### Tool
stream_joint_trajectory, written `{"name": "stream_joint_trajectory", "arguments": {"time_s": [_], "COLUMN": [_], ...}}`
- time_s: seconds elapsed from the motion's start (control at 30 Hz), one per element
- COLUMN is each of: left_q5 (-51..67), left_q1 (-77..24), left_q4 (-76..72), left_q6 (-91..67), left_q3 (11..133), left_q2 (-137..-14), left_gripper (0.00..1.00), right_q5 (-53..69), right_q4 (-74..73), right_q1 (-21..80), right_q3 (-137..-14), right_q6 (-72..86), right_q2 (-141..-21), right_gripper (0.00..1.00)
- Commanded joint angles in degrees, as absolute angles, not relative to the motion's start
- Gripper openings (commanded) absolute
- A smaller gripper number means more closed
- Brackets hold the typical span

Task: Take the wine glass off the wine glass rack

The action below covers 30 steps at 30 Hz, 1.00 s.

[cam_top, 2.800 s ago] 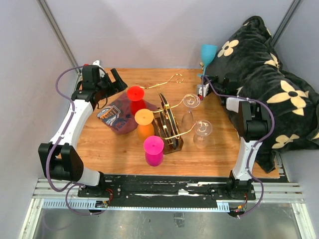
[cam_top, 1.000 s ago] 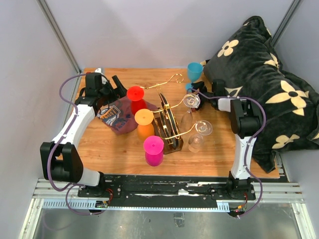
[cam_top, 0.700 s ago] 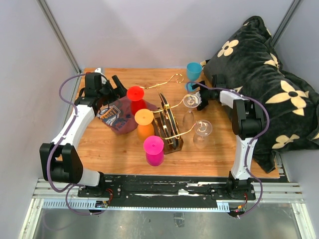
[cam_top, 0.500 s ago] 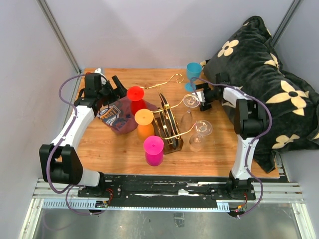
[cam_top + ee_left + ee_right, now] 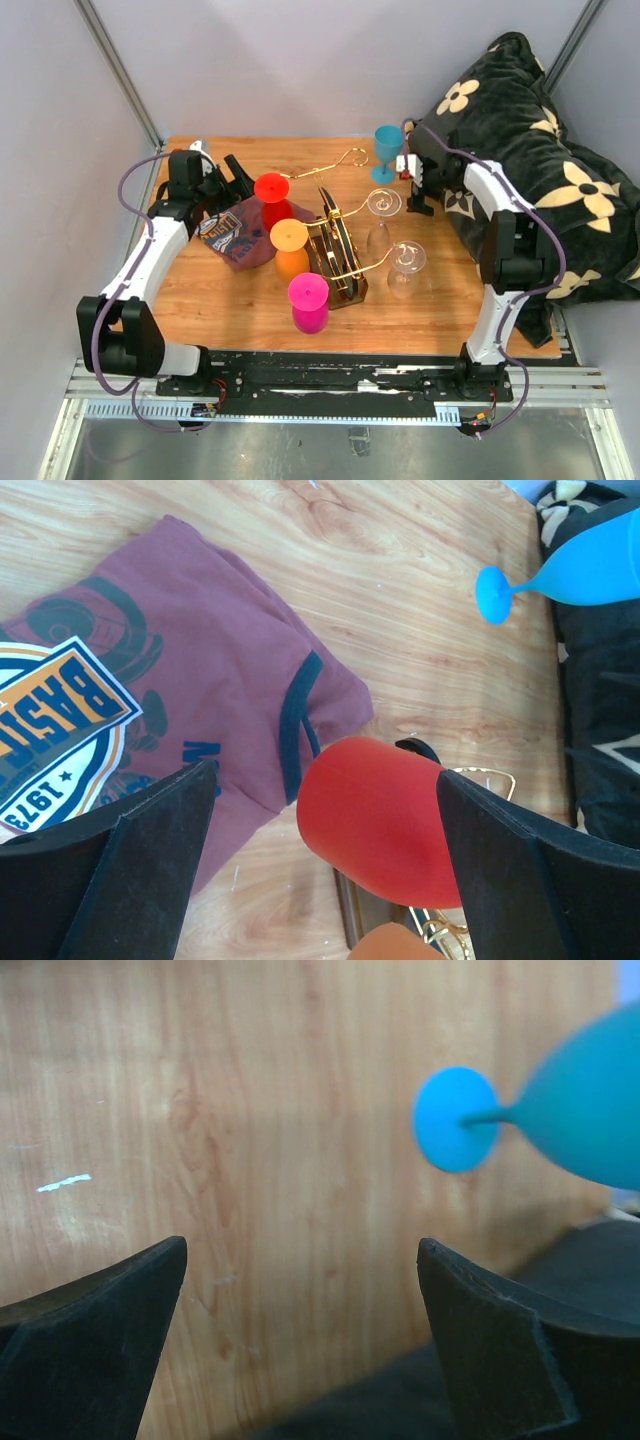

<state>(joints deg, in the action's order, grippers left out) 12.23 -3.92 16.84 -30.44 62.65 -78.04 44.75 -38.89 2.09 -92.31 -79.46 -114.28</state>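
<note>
The wine glass rack point(image 5: 336, 248) stands mid-table, its gold wire arms carrying a red wine glass point(image 5: 270, 188), an orange one point(image 5: 288, 238), a pink one point(image 5: 308, 292) and two clear ones point(image 5: 383, 204). A blue wine glass point(image 5: 388, 148) stands upright on the table behind the rack, free of any gripper. My right gripper point(image 5: 422, 198) is open just right of it; its wrist view shows the blue glass's foot point(image 5: 456, 1120) beyond empty fingers. My left gripper point(image 5: 325, 780) is open, with the red glass point(image 5: 385, 825) showing between its fingers but not gripped.
A maroon printed T-shirt point(image 5: 235, 235) lies on the table left of the rack, under my left gripper point(image 5: 238, 172). A black floral blanket point(image 5: 530, 150) is heaped along the right edge, close to the right arm. Grey walls enclose the table.
The right gripper set the blue glass down upright at the back of the table, opened, and drew away to the right. The left arm has hardly moved.
</note>
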Motion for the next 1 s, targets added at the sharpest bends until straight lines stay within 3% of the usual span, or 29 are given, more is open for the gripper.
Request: {"name": "stream_joint_trajectory", "arguments": {"time_s": [0.0,0.1,0.23,0.33,0.4,0.47,0.53,0.67,0.7,0.83,0.97], "left_q5": [14.8,14.1,13.0,12.9,12.3,11.5,11.3,11.7,11.7,10.6,10.8], "left_q1": [-3.7,-3.7,-3.7,-3.7,-3.7,-3.6,-3.7,-3.7,-3.7,-3.7,-3.6], "left_q4": [17.5,18.6,20.6,20.9,21.1,21.4,22.3,23.3,23.4,24.4,24.4], "left_q6": [-31.0,-30.6,-29.9,-30.1,-30.3,-30.5,-30.7,-31.1,-31.0,-30.1,-30.0], "left_q3": [64.5,65.0,66.0,66.1,66.0,66.0,66.4,66.1,65.8,66.0,65.8], "left_q2": [-75.9,-75.1,-74.3,-73.5,-73.2,-73.2,-73.6,-72.9,-72.5,-71.4,-71.3], "left_gripper": [0.96,0.97,0.97,0.97,0.97,0.97,0.97,0.97,0.97,0.97,0.97], "right_q5": [41.2,37.4,23.5,5.8,3.6,9.7,17.7,39.9,42.3,51.2,53.9], "right_q4": [-41.3,-40.3,-37.2,-40.6,-50.9,-60.5,-60.8,-36.3,-34.0,-25.5,-19.9], "right_q1": [0.0,0.0,0.0,0.4,0.1,-0.3,-0.6,-0.8,-0.7,-0.3,-0.3], "right_q3": [-98.4,-102.0,-107.6,-116.5,-124.8,-128.3,-121.6,-94.3,-90.4,-79.0,-72.6], "right_q6": [-68.5,-64.4,-50.9,-28.4,-15.3,-2.2,8.4,25.3,27.8,33.8,37.6], "right_q2": [-109.3,-107.0,-103.9,-103.4,-103.9,-103.5,-99.4,-85.2,-83.2,-76.8,-73.6], "right_gripper": [0.99,0.98,0.98,0.98,0.99,0.96,0.87,0.47,0.43,0.51,0.52]}}
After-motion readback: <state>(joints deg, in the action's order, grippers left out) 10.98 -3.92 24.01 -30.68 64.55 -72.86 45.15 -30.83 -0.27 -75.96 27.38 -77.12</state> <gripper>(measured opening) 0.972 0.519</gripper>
